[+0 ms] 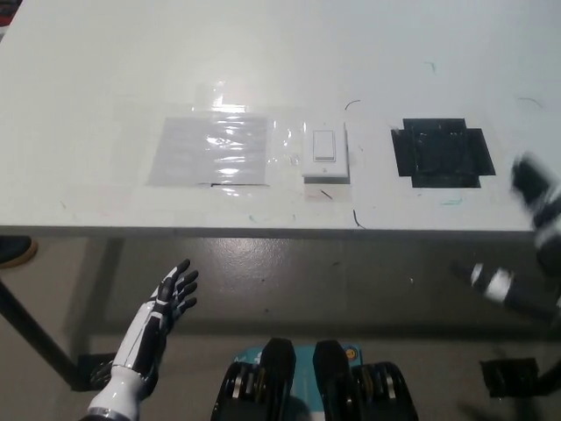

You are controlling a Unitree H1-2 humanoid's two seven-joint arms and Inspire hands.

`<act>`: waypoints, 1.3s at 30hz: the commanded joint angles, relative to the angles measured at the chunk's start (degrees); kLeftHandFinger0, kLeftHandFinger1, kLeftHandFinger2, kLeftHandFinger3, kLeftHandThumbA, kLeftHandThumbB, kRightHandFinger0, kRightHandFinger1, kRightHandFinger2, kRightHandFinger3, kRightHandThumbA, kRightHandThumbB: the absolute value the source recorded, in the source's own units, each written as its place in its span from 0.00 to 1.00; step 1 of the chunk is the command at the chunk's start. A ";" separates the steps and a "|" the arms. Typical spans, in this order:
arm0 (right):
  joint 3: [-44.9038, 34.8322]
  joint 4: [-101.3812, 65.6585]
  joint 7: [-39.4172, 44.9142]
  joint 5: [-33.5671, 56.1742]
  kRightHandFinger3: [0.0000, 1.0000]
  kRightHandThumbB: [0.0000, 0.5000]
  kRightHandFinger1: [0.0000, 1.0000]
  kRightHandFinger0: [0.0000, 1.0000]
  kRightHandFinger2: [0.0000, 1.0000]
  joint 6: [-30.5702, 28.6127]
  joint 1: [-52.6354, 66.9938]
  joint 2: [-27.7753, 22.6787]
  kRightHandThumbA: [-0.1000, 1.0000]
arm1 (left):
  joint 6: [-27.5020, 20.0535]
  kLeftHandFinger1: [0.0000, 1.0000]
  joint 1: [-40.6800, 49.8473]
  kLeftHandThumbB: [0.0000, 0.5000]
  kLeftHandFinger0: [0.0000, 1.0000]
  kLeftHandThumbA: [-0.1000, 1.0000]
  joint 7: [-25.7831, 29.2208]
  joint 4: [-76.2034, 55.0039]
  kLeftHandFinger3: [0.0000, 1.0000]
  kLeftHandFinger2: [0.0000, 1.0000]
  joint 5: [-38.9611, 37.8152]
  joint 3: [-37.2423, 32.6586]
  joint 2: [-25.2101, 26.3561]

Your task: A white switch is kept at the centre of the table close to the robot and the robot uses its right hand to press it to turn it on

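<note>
A white wall-type switch [325, 153] lies flat on the white table [263, 61], near its front edge and about the middle. My black right hand [537, 197] shows blurred at the far right edge, level with the table's front edge and well to the right of the switch; its fingers cannot be made out. My white left hand [173, 294] rests open below the table edge at the lower left, fingers spread and pointing up.
A clear plastic sheet [210, 147] is taped to the table left of the switch. A black taped patch [442, 152] lies to the right of it, between the switch and my right hand. Grey floor shows below the table edge.
</note>
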 commanded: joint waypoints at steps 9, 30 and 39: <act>15.70 11.77 17.32 -7.04 1.00 0.49 1.00 1.00 1.00 19.55 -40.71 -14.37 1.00 | -1.70 1.00 -0.97 0.00 1.00 1.00 -1.00 -1.68 1.00 1.00 -0.76 0.02 0.27; 38.25 37.86 22.94 -20.99 1.00 0.58 1.00 1.00 1.00 16.08 -51.99 -9.24 1.00 | -0.28 1.00 -0.49 0.11 1.00 0.96 -0.73 -1.93 1.00 1.00 0.06 -0.45 0.37; 39.31 44.41 22.78 -25.37 1.00 0.57 1.00 1.00 1.00 12.93 -53.49 -6.59 1.00 | -1.27 1.00 -0.70 0.07 1.00 0.95 -0.22 -1.51 1.00 1.00 0.28 -0.34 0.04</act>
